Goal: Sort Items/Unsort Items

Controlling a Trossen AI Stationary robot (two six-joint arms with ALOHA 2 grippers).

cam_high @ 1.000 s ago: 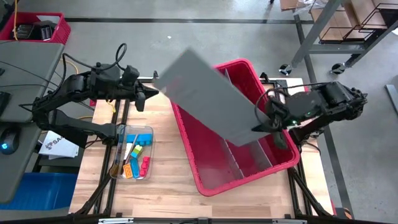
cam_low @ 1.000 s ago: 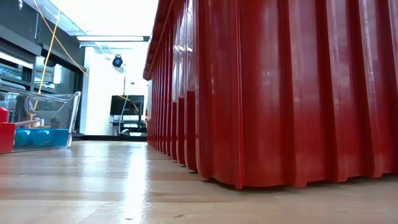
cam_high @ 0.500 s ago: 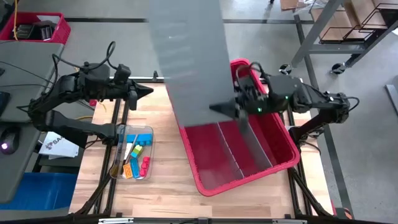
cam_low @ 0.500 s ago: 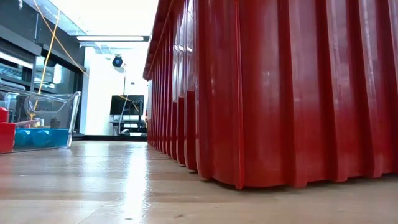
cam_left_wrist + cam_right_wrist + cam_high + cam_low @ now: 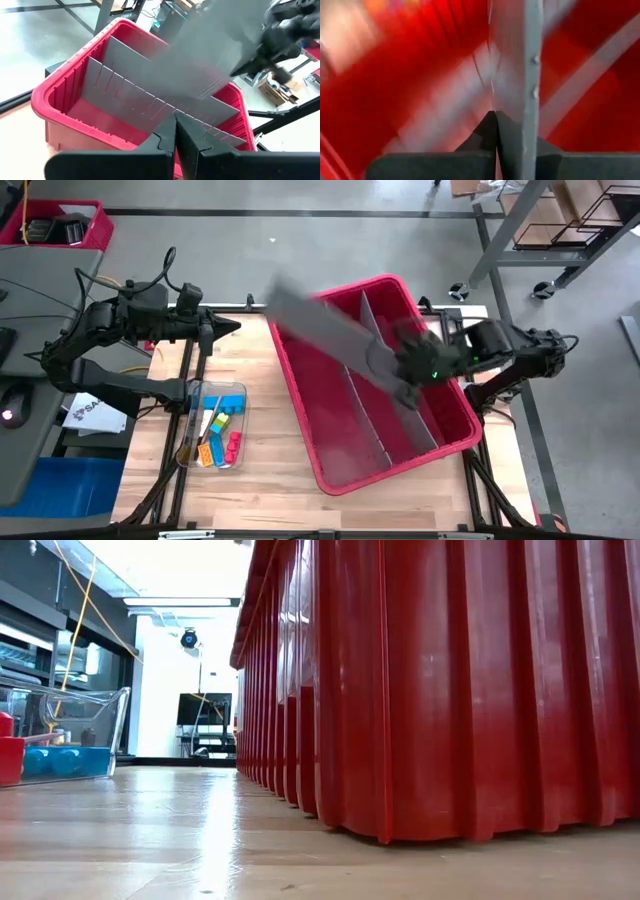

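Observation:
The items (image 5: 215,428), blue, yellow, red and orange pieces with a thin stick, lie in a clear tray (image 5: 190,442) on the table's left; the tray also shows in the low view (image 5: 100,710). My right gripper (image 5: 408,372) is shut on a grey divider panel (image 5: 330,338) held over the large red bin (image 5: 330,470). My left gripper (image 5: 230,328) is shut and empty above the table's far left edge, pointing at the bin; its closed fingers show in the left wrist view (image 5: 175,122). My right gripper pinches the grey panel at its end nearest the table's right side (image 5: 395,380), between its two fingers. The panel is lifted clear and slants across the bin toward the far left. In the right wrist view the panel's edge (image 5: 527,85) runs along beside the fingers; blur hides the exact contact.
The red bin holds grey dividers (image 5: 385,390) standing in slots, also seen in the left wrist view (image 5: 130,90). Its ribbed wall (image 5: 450,690) fills the low view. Bare wooden table (image 5: 260,470) lies between tray and bin.
My right gripper has swung the grey panel about: it first went toward the table's left with the panel tipped up high, then came back right and down, so the panel now lies lower, slanting over the bin. My left gripper has drawn slightly toward the table's left.

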